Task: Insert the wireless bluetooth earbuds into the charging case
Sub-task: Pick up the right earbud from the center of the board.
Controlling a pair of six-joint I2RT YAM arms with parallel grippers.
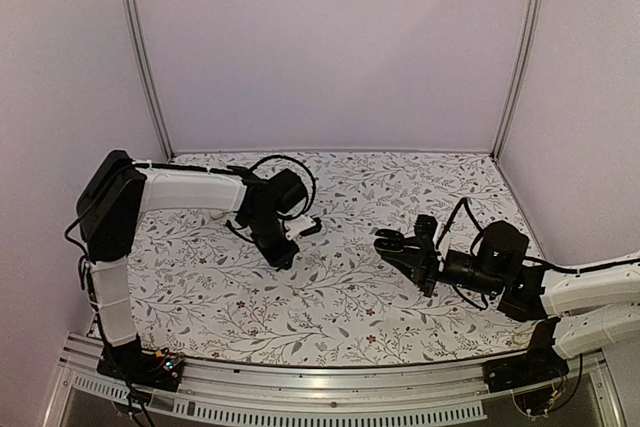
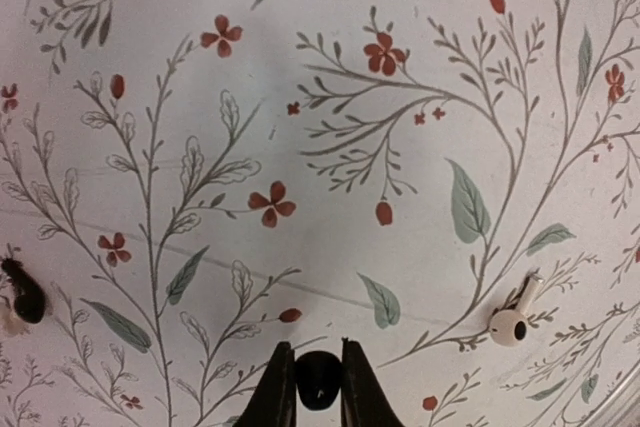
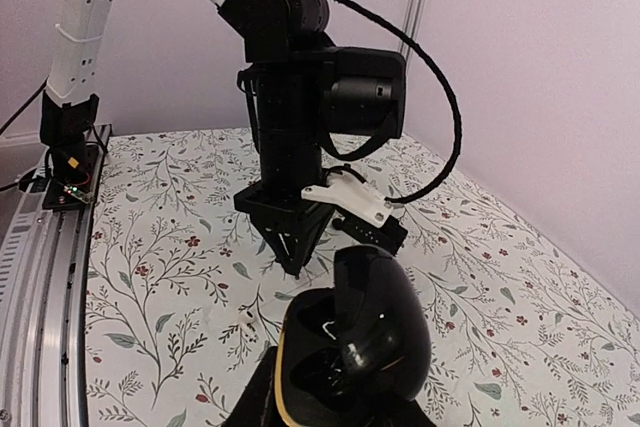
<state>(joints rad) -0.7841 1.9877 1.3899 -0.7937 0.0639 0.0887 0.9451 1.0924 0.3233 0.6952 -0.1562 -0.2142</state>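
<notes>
Jaws on the left arm point down at the table (image 1: 340, 297), nearly closed on a tiny black earbud (image 2: 318, 379) pinched between their tips. To their right in the overhead view, with bare table between, the right jaws grip the charging case (image 3: 355, 337) low on its body, lid hinged up and open. Carrying the held bud over likely turns on that sideways gap. A white earbud (image 2: 510, 323) lies on the table near the left jaws, stem slanting up and away; the left arm is nearer it. Floral-print covering lies flat on the table. Plain lilac walls (image 1: 330, 47) and metal frame posts (image 1: 145, 57) enclose it.
</notes>
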